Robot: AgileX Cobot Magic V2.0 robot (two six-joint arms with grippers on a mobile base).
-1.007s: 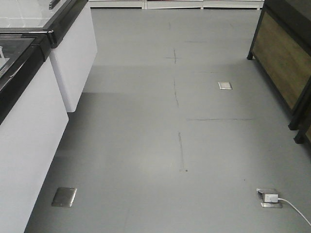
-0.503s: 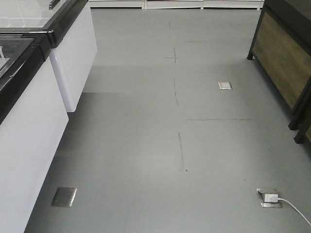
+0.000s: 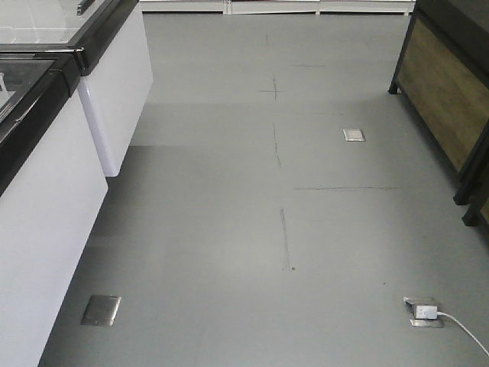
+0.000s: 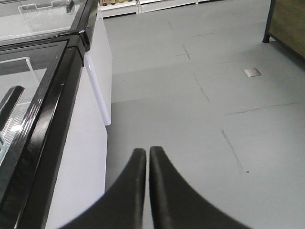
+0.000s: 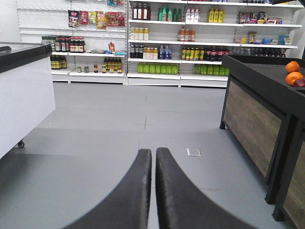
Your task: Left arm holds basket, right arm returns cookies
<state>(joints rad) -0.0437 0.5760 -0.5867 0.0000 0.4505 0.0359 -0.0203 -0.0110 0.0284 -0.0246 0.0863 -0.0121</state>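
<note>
The basket and the cookies are out of view in every frame. My left gripper [image 4: 147, 151] is shut with nothing between its black fingers; it hangs over the grey floor beside the white chest freezer [image 4: 71, 143]. In the right wrist view my right gripper [image 5: 153, 151] is shut and empty too. It points down the aisle towards the store shelves [image 5: 162, 38]. Neither arm shows in the front view.
White chest freezers [image 3: 46, 199] with black-framed glass lids line the left. A dark wooden display stand [image 3: 447, 99] holding oranges [image 5: 294, 74] stands on the right. Metal floor sockets [image 3: 101, 310] and a white plug with cable [image 3: 428, 312] sit on the grey floor.
The front view has not shifted; the floor sockets sit in the same places in the frame. Nothing has visibly changed.
</note>
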